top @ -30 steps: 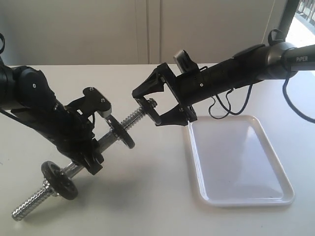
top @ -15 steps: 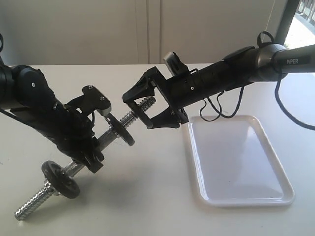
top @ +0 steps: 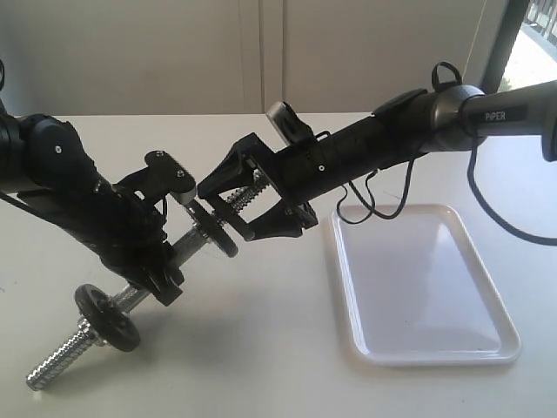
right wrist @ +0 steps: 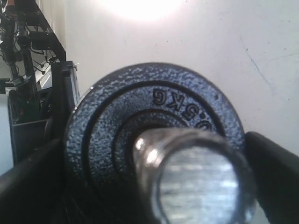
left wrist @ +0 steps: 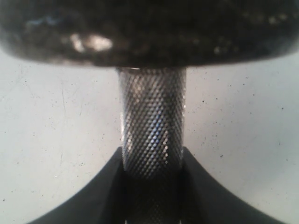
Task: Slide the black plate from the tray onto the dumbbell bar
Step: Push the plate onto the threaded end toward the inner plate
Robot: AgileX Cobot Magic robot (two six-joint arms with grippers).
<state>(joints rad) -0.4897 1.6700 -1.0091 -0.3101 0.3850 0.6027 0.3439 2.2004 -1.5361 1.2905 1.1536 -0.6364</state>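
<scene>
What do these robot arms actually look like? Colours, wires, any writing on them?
Both arms are matte black, built from rounded, tube-like segments. The right arm has a silvery-grey section, white lettering reading PiPER, and thin black cables looping beneath it. A small camera box sits near its wrist. The left arm looks bulkier, with small pale screw heads. Each ends in angular black jaws.
</scene>
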